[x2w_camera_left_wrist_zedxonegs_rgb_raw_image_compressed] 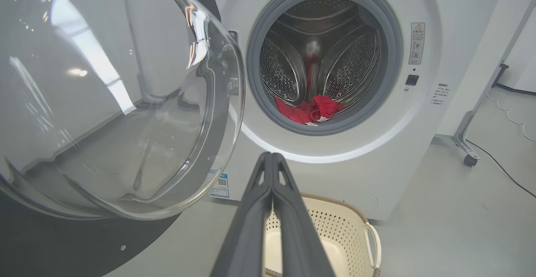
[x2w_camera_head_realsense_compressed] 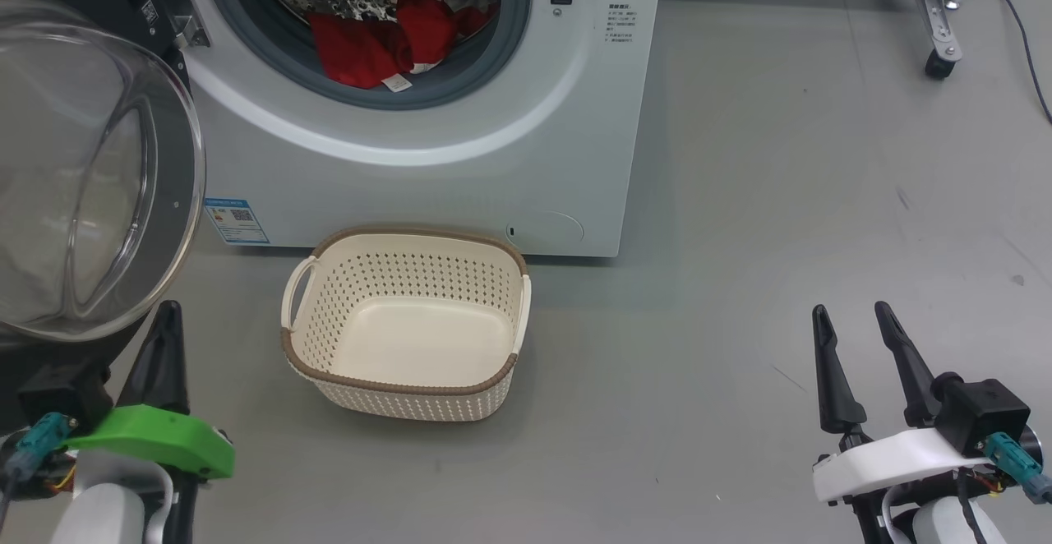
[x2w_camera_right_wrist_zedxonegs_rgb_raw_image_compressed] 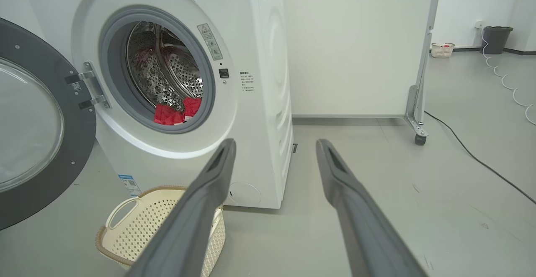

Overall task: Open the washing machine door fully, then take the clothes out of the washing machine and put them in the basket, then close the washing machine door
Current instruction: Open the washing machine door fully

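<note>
The white front-loading washing machine (x2w_camera_head_realsense_compressed: 526, 158) stands with its drum mouth uncovered. The washing machine door (x2w_camera_head_realsense_compressed: 82, 174) is swung out on its left-side hinge, and its glass bowl bulges toward the robot, close over the left arm. Whether it is at its full swing cannot be told. On the floor just in front of the machine, below the drum mouth, sits the cream perforated basket (x2w_camera_head_realsense_compressed: 394, 385), with no garment in it.

The red clothes (x2w_camera_head_realsense_compressed: 370, 43) lie in a low heap at the bottom front of the drum. The heap spreads side to side across the mouth, and a white label hangs onto the grey ring.

From both arms the heap lies ahead and higher up, past the basket. The left claw (x2w_camera_left_wrist_zedxonegs_rgb_raw_image_compressed: 271, 156) is the nearer. In its wrist view it points almost straight at the drum, with the heap a little above and to the right of its tips. Its fingers are pressed together and hold nothing. The right claw (x2w_camera_head_realsense_compressed: 851, 311) hangs well off to the machine's right, jaws spread wide and bare, touching nothing. It would probably have to swing left to reach the clothes.
</note>
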Robot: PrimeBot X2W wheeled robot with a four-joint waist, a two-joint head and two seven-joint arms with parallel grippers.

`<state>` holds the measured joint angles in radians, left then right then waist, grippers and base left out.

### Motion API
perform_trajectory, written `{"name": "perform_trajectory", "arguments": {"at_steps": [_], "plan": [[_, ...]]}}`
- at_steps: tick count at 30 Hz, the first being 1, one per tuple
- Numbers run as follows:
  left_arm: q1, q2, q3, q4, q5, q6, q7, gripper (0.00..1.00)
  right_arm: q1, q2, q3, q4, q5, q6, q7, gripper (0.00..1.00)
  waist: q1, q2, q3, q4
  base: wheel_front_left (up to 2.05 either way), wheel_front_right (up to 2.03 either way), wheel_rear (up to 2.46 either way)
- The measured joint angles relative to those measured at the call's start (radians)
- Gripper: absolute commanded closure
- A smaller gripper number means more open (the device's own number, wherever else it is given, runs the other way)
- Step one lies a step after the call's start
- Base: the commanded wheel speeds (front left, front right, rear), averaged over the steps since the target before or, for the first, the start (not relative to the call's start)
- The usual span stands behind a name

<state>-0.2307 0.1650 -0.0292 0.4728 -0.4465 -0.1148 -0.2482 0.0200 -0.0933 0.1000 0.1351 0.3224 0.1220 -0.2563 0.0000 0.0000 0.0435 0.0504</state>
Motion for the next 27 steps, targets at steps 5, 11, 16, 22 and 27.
{"name": "perform_trajectory", "arguments": {"at_steps": [5, 11, 16, 22, 27], "plan": [[0.024, -0.026, -0.029, -0.036, 0.008, -0.005, -0.001, 1.0, 0.014, -0.001, -0.006, -0.014, -0.001, 0.0, 0.0, 0.0, 0.0, 0.0, -0.009, -0.013, 0.0, 0.0, 0.0], [0.058, -0.041, -0.04, -0.07, 0.008, -0.005, -0.001, 1.0, 0.023, 0.0, -0.006, -0.026, -0.008, 0.0, 0.0, 0.0, 0.0, 0.0, -0.015, -0.02, 0.0, 0.0, 0.0], [0.098, -0.057, -0.05, -0.09, 0.01, -0.005, -0.001, 0.32, 0.033, 0.001, -0.001, -0.028, -0.009, 0.0, 0.0, 0.0, 0.0, 0.0, -0.023, -0.028, 0.0, 0.0, 0.0], [0.121, -0.059, -0.058, -0.126, 0.03, -0.006, -0.001, 0.0, 0.053, 0.001, -0.001, -0.032, -0.009, 0.0, 0.0, 0.0, 0.0, 0.0, -0.028, -0.035, 0.0, 0.0, 0.0], [0.152, -0.064, -0.072, -0.132, 0.034, -0.006, -0.001, 0.0, 0.054, 0.002, 0.0, -0.034, -0.012, 0.0, 0.0, 0.0, 0.0, 0.0, -0.029, -0.037, 0.0, 0.0, 0.0]]}}
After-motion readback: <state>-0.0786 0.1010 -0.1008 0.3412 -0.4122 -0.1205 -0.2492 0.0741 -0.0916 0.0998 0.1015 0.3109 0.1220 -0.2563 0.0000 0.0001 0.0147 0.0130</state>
